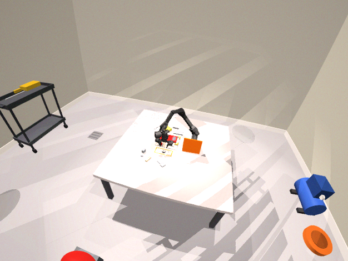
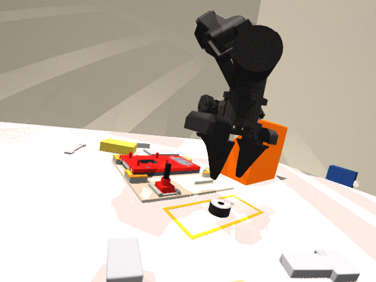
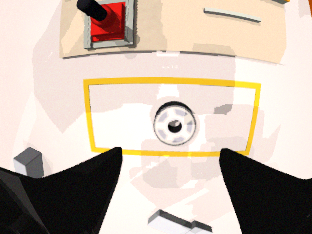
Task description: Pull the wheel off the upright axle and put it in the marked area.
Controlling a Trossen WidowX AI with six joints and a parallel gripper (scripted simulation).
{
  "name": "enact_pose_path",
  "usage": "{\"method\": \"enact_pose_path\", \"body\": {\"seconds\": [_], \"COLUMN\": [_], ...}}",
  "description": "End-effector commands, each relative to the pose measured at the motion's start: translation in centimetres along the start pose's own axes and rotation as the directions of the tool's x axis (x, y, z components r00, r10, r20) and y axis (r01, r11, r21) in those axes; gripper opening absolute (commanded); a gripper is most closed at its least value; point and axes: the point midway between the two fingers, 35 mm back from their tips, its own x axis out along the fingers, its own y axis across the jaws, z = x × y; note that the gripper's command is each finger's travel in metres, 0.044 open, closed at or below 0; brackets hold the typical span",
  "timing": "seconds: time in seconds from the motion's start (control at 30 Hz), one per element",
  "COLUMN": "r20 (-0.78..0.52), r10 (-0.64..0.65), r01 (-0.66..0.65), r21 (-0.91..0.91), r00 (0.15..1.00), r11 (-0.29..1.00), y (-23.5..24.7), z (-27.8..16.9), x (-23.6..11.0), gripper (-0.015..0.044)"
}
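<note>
1. You have the tool released: its two dark fingers stand apart with nothing between them, and it hangs above the tabletop, touching nothing.
2. The wheel lies flat on the tabletop inside the yellow outline, its hole facing up. In the wrist view the wheel sits near the middle of the outline, between the two fingers and clear of both.
3. The axle stands bare and tilted slightly on its red base, on the beige board just behind the outline. You can see it at the upper left of the wrist view too.
4. Behind the axle a red plate rests on the same board. An orange block stands behind the tool.
5. Grey blocks lie on the near side of the tabletop, well apart from the wheel. A yellow block lies beyond the board.
</note>
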Motion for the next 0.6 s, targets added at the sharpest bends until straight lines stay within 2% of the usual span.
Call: {"method": "enact_pose_path", "body": {"seconds": [0.0,0.1,0.3,0.57], "r20": [0.002,-0.001,0.002,0.002], "r10": [-0.010,-0.013,-0.020,-0.020], "r01": [0.010,0.013,0.020,0.020], "r21": [-0.003,-0.003,0.000,0.000], "r00": [1.000,1.000,1.000,1.000], "r11": [1.000,1.000,1.000,1.000], "y": [-1.2,-3.7,-8.2,-8.4], "z": [0.4,1.4,3.5,3.5], "x": [-0.5,-2.4,-4.9,-4.9], "gripper": [0.0379,0.0440,0.0440,0.0440]}}
